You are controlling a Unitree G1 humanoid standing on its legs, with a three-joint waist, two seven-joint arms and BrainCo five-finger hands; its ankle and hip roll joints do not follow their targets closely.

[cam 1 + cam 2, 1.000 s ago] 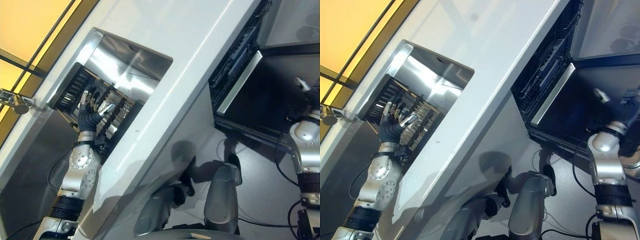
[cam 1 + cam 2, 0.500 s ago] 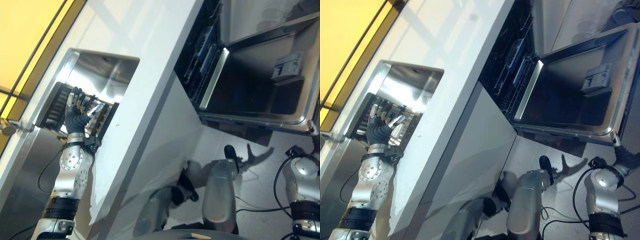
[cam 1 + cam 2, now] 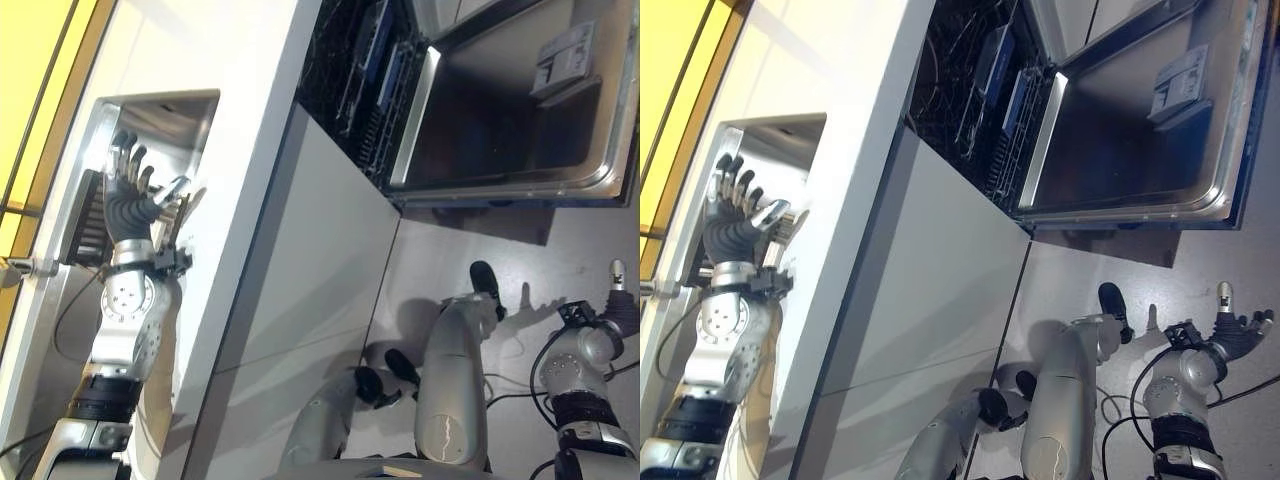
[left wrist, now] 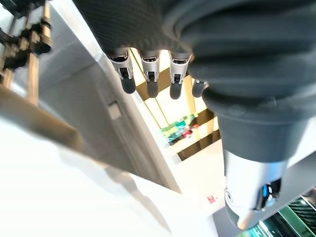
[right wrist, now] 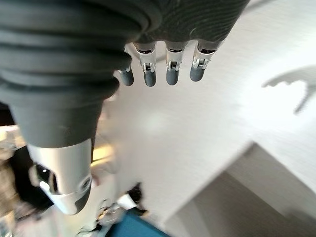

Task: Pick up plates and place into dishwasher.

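View has swung since earlier; my left hand (image 3: 128, 196) has moved sideways over the sink (image 3: 160, 110), fingers spread, empty. My right hand (image 3: 1234, 334) low over the floor, open. Dishwasher (image 3: 470, 110) door down. I can't make out plates.

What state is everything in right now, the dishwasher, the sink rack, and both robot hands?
Dishwasher door: folded fully open.
Dishwasher rack: inside the machine; no plate can be made out in it.
Dish rack: sitting in the sink; contents too hidden to tell.
Left robot hand: open, over the sink, holding nothing.
Right robot hand: open, low by the floor, holding nothing.
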